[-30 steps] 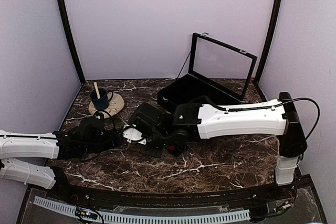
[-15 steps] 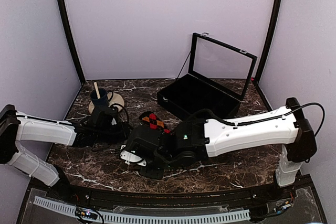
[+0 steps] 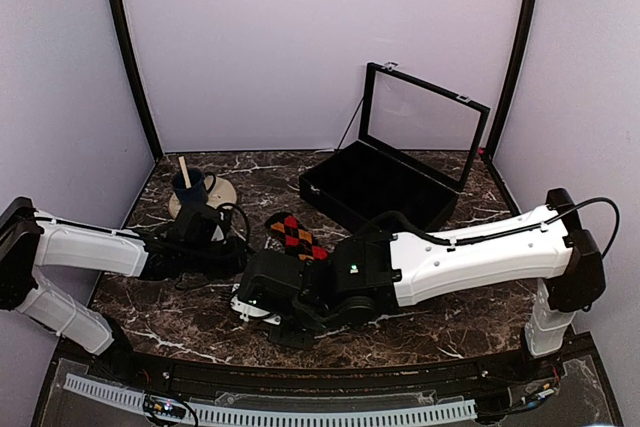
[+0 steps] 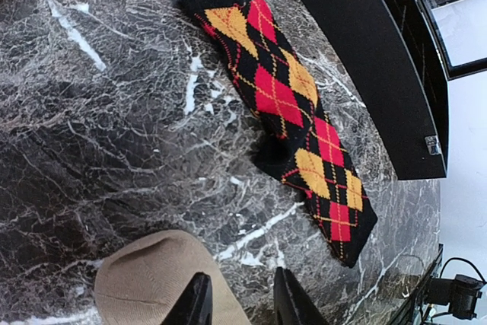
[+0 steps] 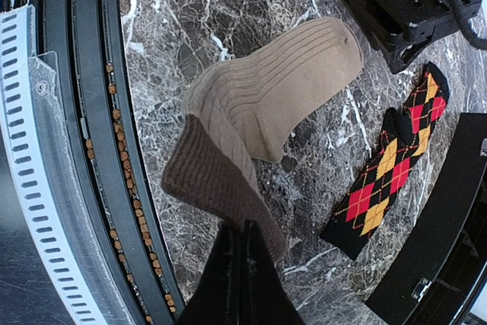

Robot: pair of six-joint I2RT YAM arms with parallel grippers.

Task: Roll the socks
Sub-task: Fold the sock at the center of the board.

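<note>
**Both Arms Repositioned at the Tan Sock; Rolling Barely Begun**

Both arms have shifted during the last second. The right arm has drawn back from the black case toward the near bench edge, uncovering the argyle sock. The left arm has swung in toward the case, and the left jaws have narrowed.

**Jaw state.** The right jaws are fully closed on the cuff of the tan sock. They hold it raised and folded back over the leg, so the darker inner face shows. The left jaws stand partly open with the edge of the tan sock and some marble between them. One finger overlaps the toe end of the tan sock, and nothing is gripped.

**Position of the socks.** The tan sock lies on the near side of the case, close to the bench edge. The argyle sock lies flat between the tan sock and the case, near the case and clear of the tan sock.

**Progress.** Judged from this layout, only the first fold of the tan sock is started and no roll is formed. The argyle sock is untouched. Both rolls remain to be done.

**Surface and room.** The bench is dark marble with white veins. The case stands with its glass lid raised. A blue cup holding a stick sits well to the left of the case. Plain lavender walls enclose the cell.
</note>
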